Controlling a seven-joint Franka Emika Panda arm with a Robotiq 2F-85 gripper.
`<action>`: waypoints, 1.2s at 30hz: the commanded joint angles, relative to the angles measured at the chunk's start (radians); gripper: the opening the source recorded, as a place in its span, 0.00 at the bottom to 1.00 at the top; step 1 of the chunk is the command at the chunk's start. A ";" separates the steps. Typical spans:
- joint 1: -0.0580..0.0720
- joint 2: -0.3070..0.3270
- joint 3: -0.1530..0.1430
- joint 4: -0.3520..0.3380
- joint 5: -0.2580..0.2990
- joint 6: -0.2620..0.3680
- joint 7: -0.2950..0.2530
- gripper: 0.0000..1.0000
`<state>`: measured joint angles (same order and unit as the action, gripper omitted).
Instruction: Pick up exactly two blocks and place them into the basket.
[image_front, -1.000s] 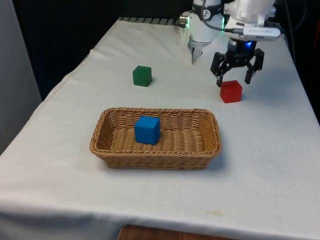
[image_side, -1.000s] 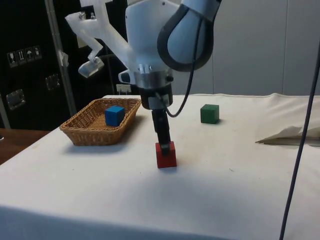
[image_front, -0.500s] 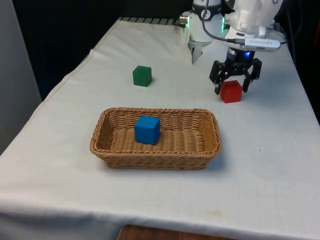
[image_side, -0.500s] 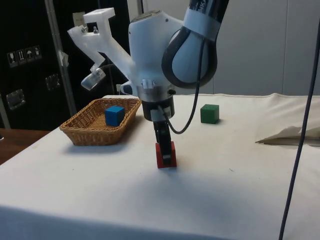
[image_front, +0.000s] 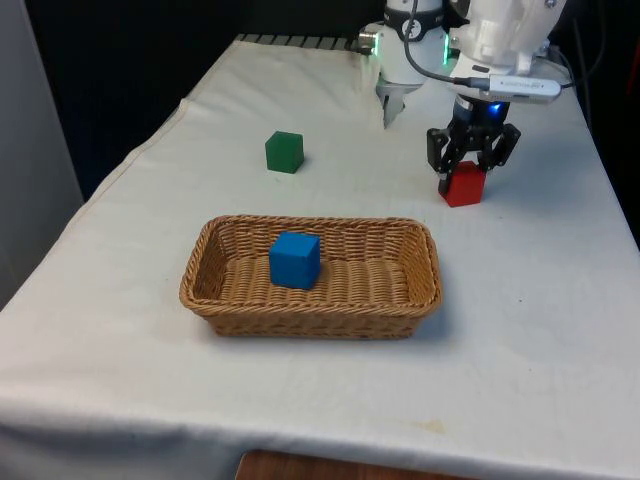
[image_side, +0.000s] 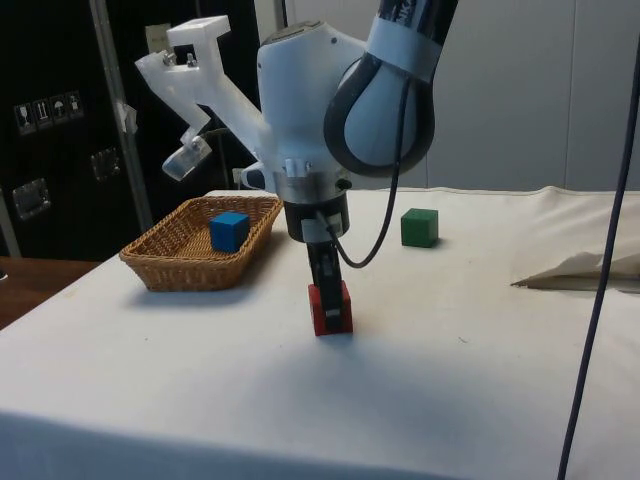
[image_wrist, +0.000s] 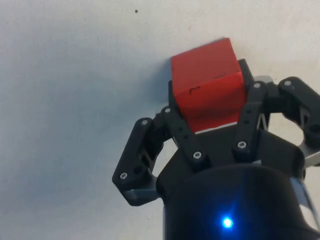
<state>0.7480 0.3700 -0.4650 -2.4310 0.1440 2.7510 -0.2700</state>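
White-clothed table (image_front: 540, 330) carries an oblong woven wicker basket (image_front: 311, 305), blue cube block (image_front: 295, 259) inside. Black two-finger gripper (image_front: 468, 172) beyond basket, fingers clamped on red cube block (image_front: 464, 185) on cloth. Green cube block (image_front: 284, 152) beyond basket, apart from gripper.

three blocks and a basket on the white-clothed counter

the blue block (image_front: 294, 259) sits upright inside the oblong wicker basket (image_front: 228, 303), toward the front view's left end. the green block (image_front: 284, 152) stands alone on the cloth, well beyond the basket. the red block (image_front: 463, 184) rests at the front view's right, pinched between the black gripper (image_front: 470, 160) fingers, its base at the cloth.
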 joint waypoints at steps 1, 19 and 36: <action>0.001 -0.002 0.000 -0.003 0.000 0.003 0.001 0.00; 0.008 -0.084 -0.026 -0.002 -0.041 -0.062 0.014 0.00; -0.014 -0.216 -0.040 0.013 -0.096 -0.174 0.014 0.00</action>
<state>0.7300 0.1460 -0.5000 -2.4180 0.0630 2.5750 -0.2690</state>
